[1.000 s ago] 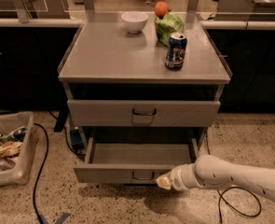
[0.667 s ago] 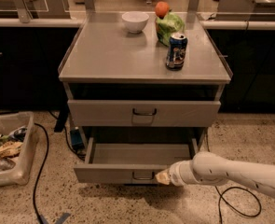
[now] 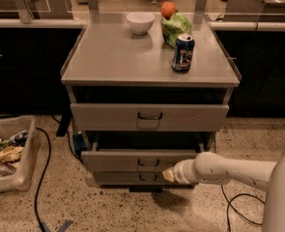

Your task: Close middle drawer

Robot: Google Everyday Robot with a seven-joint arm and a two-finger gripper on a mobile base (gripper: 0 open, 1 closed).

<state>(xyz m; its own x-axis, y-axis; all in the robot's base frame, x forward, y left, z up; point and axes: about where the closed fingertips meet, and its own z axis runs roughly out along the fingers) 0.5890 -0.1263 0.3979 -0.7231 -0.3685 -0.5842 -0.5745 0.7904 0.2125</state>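
The middle drawer [image 3: 127, 161] is a wide grey front with a small dark bar handle [image 3: 148, 163], below the taller top drawer [image 3: 149, 117]. It stands partly out of the cabinet, with a dark gap above its front. The lowest drawer [image 3: 125, 178] shows just beneath it. My gripper [image 3: 168, 174] is at the tip of the white arm [image 3: 219, 170] that reaches in from the right. It sits against the lower right part of the middle drawer's front, right of the handle.
On the cabinet top [image 3: 113, 57] stand a white bowl [image 3: 140, 22], an orange [image 3: 168, 8], a green bag [image 3: 177, 28] and a blue can [image 3: 183, 53]. A plastic bin of rubbish [image 3: 7, 153] sits on the floor at left. Cables [image 3: 41, 178] lie on the floor.
The middle drawer has slid back into the cabinet; it stood far out before. My gripper has moved forward with its front.
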